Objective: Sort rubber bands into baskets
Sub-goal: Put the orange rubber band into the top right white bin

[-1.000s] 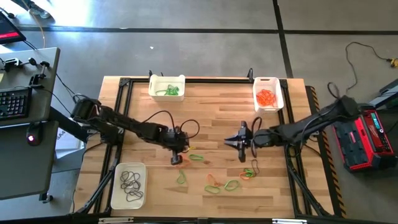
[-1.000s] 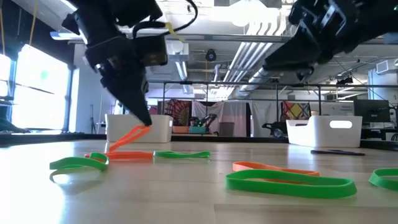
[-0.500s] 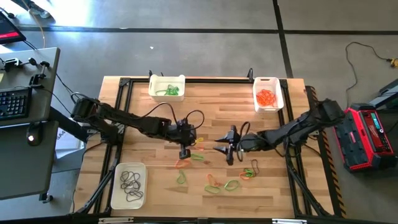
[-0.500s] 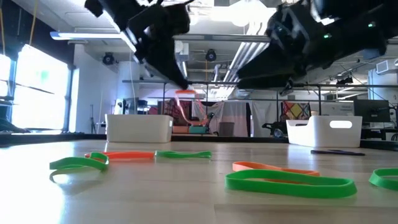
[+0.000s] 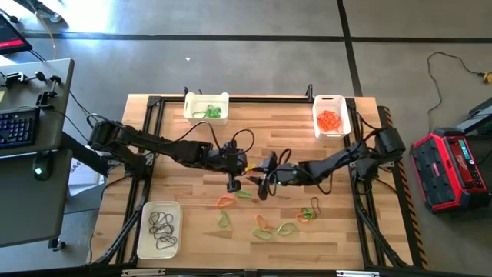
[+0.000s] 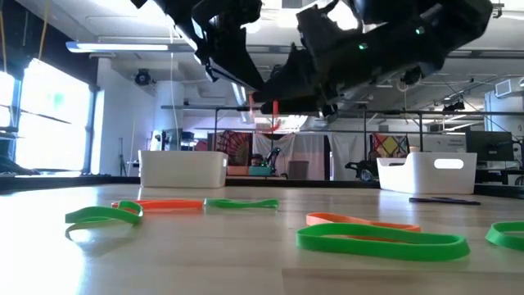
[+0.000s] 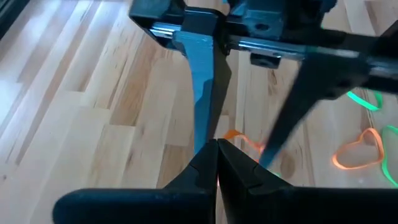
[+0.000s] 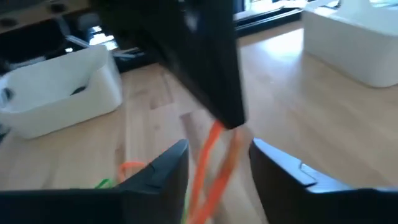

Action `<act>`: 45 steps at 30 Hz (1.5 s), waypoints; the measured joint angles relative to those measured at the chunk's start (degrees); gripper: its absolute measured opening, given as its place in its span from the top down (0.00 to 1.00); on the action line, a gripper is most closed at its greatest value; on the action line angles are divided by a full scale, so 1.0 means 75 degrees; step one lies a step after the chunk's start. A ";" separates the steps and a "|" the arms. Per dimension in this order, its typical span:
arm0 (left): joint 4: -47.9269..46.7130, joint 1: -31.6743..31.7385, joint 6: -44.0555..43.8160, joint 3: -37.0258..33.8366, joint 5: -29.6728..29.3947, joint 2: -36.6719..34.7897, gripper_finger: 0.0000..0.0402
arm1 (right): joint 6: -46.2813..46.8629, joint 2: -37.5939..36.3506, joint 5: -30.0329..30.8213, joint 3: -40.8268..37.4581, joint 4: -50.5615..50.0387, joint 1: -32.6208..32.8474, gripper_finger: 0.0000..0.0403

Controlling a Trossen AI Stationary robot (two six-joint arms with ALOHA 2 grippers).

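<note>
We watch the left gripper (image 5: pixel 234 185) carry its pinched orange band (image 8: pixel 214 163) up off the table, and the right gripper (image 5: pixel 261 185) (fingers parted around it) closes in for a handover.

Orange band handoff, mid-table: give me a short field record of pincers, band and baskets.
left pincer: shut on the orange band, raised over mid-table
right pincer: open, fingers on either side of the hanging band
baskets: green far left, orange far right, dark near left
loose bands: green and orange, near side of the table
</note>
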 joint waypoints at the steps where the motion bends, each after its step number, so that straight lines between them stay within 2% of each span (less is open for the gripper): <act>1: 0.0005 -0.0007 0.0000 0.0001 -0.0002 0.0000 1.00 | -0.0020 0.0003 0.0167 0.0057 -0.0132 0.0000 0.66; 6: 0.0252 -0.0101 0.0009 0.0003 -0.0086 0.0000 0.98 | -0.0055 -0.0021 0.0305 0.0169 -0.0444 0.0000 0.96; 9: 0.0652 -0.0157 0.0087 -0.0072 -0.0087 0.0000 0.94 | 0.0005 -0.0021 0.0207 0.0169 -0.0542 0.0000 0.96; 17: 0.3321 -0.0189 -0.0188 -0.1273 0.0266 0.0000 0.78 | 0.0027 -0.0221 0.0183 0.0166 -0.1447 0.0035 1.00; 21: 0.4495 -0.0221 -0.0385 -0.1742 0.0262 -0.0010 0.72 | 0.0022 -0.0849 0.0505 0.0166 -0.2540 0.0028 1.00; 25: 0.5925 -0.0242 -0.0270 -0.2193 0.0110 -0.0026 0.70 | 0.0044 -0.1708 0.1061 0.0166 -0.4188 -0.0255 1.00; 32: 0.8399 -0.0156 -0.0194 -0.3199 -0.0210 -0.0026 0.69 | 0.0701 -0.3177 0.2013 0.0166 -0.7750 -0.1515 1.00; 37: 0.8610 -0.0119 -0.0323 -0.3475 -0.0230 -0.0026 0.69 | 0.1227 -0.3983 0.2745 0.0164 -0.9764 -0.2795 1.00; 45: 0.8630 -0.0128 -0.0383 -0.3713 -0.0262 -0.0026 0.69 | 0.1032 -0.4211 0.3063 -0.0472 -0.9821 -0.5206 1.00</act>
